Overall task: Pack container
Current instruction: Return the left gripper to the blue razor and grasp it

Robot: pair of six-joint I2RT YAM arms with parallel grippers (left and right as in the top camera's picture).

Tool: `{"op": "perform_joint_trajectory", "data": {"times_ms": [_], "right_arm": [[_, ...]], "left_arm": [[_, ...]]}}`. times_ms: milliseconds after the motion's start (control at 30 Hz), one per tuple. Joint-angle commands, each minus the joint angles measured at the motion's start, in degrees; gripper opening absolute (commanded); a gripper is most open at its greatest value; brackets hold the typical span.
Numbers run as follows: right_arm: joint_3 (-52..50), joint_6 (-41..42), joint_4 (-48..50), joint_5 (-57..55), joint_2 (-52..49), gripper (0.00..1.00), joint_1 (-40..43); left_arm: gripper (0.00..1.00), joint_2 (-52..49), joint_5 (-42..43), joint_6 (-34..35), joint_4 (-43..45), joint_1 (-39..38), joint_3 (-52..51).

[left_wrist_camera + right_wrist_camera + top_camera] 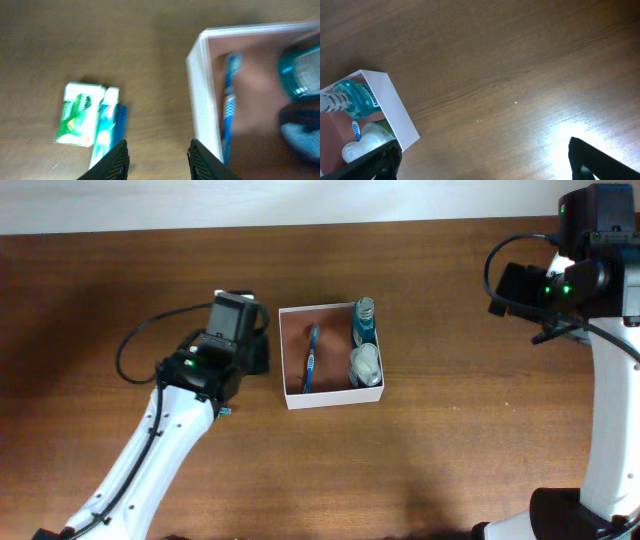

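The container is a shallow white-walled box at the table's centre. Inside lie a blue toothbrush, a teal bottle and a white item. My left gripper hovers just left of the container. In the left wrist view the left gripper is open and empty over bare wood, beside the container wall. A green-white packet, a toothpaste tube and a blue item lie on the table. My right gripper is wide open, far right of the container.
The packet, tube and blue item barely show in the overhead view, where the left arm covers most of that area. The right arm stands at the table's right edge. Brown wooden table surrounds the container.
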State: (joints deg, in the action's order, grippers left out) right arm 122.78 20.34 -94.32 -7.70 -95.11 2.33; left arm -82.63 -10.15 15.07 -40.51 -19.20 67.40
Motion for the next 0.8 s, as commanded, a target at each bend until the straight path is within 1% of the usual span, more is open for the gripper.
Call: {"op": "perform_joint_trajectory", "data": {"times_ms": [0,100,167,267,400,567,767], "right_arm": [[0.28,-0.44,0.09,-0.50,-0.17,0.98,0.37],[0.28,-0.42,0.09,-0.52,-0.17,0.98,0.37],[0.28,-0.44,0.09,-0.50,-0.17,0.98,0.37],[0.28,-0.44,0.09,-0.50,-0.17,0.98,0.37],[0.28,-0.44,0.09,-0.50,-0.17,0.98,0.37],[0.28,-0.42,0.09,-0.50,-0.17,0.98,0.37],[0.28,-0.44,0.09,-0.50,-0.17,0.98,0.37]], "left_arm": [[0.40,-1.60,-0.50,-3.50,-1.49,3.21,0.09],[0.40,-3.45,0.37,-4.70,-1.57,5.38,0.09],[0.40,-5.49,3.13,-5.49,-1.46,6.80,0.09],[0.40,-8.74,6.84,-8.98,-0.70,7.76,0.09],[0.39,-16.57,6.95,-10.91,-0.50,7.76,0.09],[0.38,-22.77,6.95,-12.15,-0.31,7.76,0.09],[0.38,-24.79,6.91,-12.13,0.22,7.87,0.09]]}}
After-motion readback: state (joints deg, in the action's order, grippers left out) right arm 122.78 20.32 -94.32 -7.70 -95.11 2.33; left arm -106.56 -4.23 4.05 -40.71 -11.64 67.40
